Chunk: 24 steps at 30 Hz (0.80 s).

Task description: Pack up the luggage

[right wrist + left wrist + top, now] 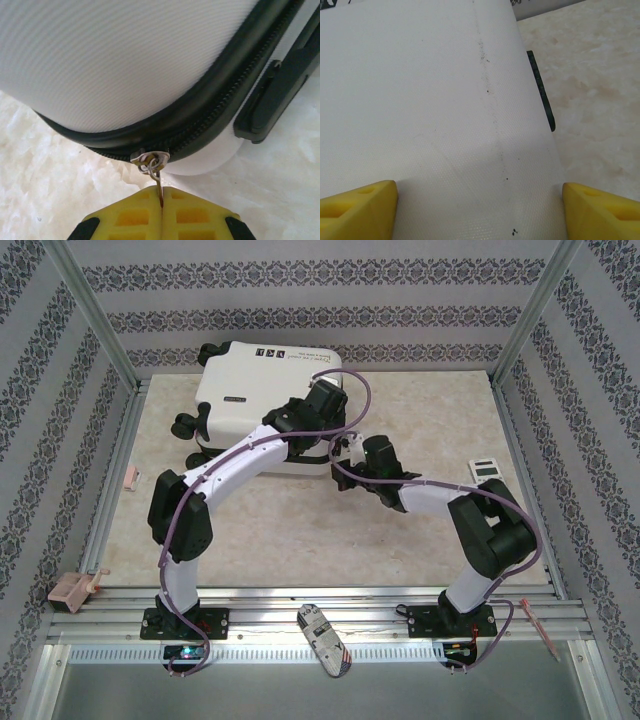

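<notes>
Yellow right fingers (135, 212) were pressed flat together on the small metal pull (151, 161), at a rounded corner low over the bench (300, 530). I judge this grip was there so that the pull could be drawn along the black zipper band (200, 125) and the shell closed all around. A little further, the left fingers (360, 205) stood wide apart over the top shell, holding nothing. Probably they were placed there to press the lid down and to stop it from sliding while the zipper was pulled. The luggage (262, 390) lay flat at the far left part of the bench, with its lid down. It was white and hard, with a fine texture, some small dark specks, black wheels (185, 425) on its left side and small black marks near the far edge.
</notes>
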Available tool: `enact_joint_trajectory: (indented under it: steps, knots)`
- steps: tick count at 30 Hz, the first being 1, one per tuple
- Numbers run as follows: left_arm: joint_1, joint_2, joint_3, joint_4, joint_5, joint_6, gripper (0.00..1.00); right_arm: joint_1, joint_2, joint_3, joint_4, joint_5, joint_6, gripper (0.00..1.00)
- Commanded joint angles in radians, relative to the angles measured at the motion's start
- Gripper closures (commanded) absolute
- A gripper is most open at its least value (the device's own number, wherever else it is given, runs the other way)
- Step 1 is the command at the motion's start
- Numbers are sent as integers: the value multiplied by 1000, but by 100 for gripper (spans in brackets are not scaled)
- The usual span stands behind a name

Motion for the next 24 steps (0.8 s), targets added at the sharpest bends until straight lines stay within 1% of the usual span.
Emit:
enact_joint_trajectory:
  steps: [1,5,10,11,13,16,21,24]
  knots:
    - [66,32,-89,-225,-25,34,20,-70,-31,77,-30,55,-15,100]
    - [65,13,-135,-194,32,62,21,-87,16,119,-23,55,-44,100]
    - [64,-22,-202,-174,74,91,23,-105,88,170,45,40,-74,100]
    - [65,-30,-216,-167,84,96,23,-105,101,179,57,20,-83,100]
    - [65,-55,-252,-150,109,108,24,-105,113,159,148,-62,-97,100]
    - [64,-97,-305,-143,138,114,24,-92,102,127,212,-145,-101,100]
    - [65,-175,-389,-195,129,80,26,-29,35,44,238,-196,-143,100]
    - [62,-248,-460,-206,154,55,27,12,-1,-10,247,-212,-154,100]
